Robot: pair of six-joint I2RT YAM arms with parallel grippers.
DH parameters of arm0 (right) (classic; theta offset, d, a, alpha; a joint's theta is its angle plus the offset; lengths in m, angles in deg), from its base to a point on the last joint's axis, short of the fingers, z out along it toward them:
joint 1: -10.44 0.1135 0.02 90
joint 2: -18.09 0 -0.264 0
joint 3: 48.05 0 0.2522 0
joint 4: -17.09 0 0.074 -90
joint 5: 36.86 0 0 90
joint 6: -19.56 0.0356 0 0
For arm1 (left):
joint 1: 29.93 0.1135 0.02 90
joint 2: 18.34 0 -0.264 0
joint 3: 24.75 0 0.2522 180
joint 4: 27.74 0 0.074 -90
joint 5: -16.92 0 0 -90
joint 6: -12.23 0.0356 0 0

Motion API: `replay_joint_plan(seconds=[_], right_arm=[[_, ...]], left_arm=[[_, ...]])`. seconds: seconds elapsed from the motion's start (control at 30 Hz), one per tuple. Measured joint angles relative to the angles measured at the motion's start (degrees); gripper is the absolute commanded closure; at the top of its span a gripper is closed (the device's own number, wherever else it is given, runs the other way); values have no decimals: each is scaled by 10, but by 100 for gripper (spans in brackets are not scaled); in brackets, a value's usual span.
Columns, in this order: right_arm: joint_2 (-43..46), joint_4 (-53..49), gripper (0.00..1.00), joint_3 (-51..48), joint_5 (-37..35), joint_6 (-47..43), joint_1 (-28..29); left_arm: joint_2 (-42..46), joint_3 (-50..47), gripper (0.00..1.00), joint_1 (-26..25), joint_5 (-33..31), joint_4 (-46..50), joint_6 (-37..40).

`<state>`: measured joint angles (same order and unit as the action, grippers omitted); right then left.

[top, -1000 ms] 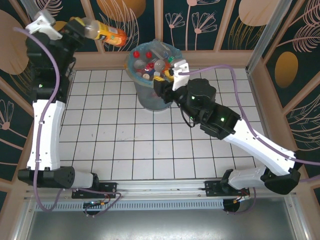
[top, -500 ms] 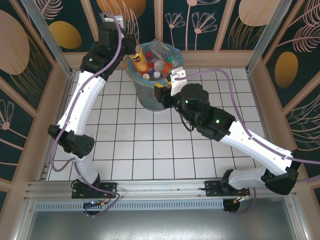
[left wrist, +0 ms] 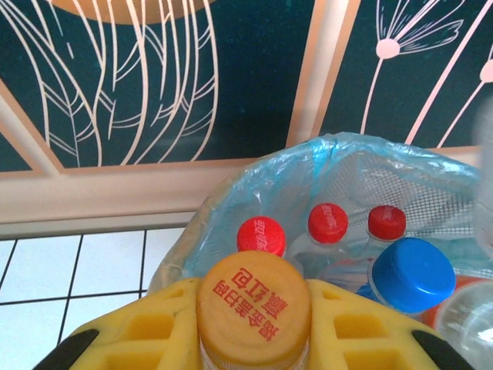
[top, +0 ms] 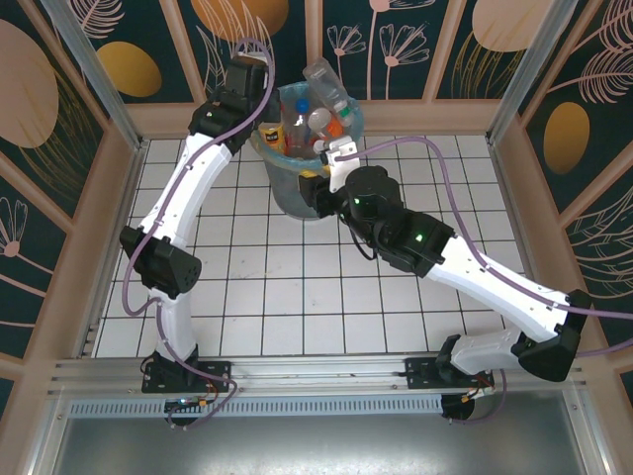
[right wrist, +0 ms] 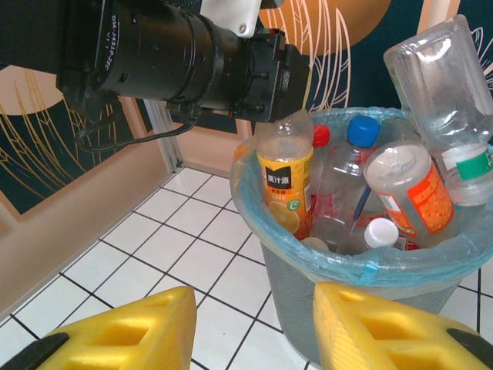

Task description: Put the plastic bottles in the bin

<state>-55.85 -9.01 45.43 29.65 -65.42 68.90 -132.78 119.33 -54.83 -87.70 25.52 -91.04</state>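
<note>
Since the earlier frames, the orange bottle (right wrist: 285,185) is being brought from the far left corner across to the bin (top: 289,196), and the left arm is being folded in closer over the rim. That bottle is now being held upright just inside the left side of the bin. Its lower part is being hidden among the other plastic bottles (right wrist: 343,193), while its neck and orange cap are being kept above the light-blue bag (left wrist: 231,208). The left hand (left wrist: 253,339) is being kept clenched on the bottle's neck, just under the cap, with a yellow finger on either side. Three red caps (left wrist: 327,222) and a blue cap (left wrist: 412,274) are being shown just beyond the grasped cap. A large clear bottle (right wrist: 443,100) is being left sticking out, tilted, above the far right rim. The right hand (right wrist: 254,324) is being held high near the bin's front wall, above the white tiled table (top: 247,287). Its fingers are being held apart with nothing between them.
</note>
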Motion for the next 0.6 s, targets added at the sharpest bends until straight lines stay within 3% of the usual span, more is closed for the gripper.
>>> replay_joint_plan(seconds=[0.3, 0.6], right_arm=[[-3, -2, 55, 0, 2, 1, -12], [-30, -23, 55, 43, 47, 26, -97]], left_arm=[[0, -17, 100, -9, -12, -28, 13], [17, -76, 100, -14, -24, -96, 17]])
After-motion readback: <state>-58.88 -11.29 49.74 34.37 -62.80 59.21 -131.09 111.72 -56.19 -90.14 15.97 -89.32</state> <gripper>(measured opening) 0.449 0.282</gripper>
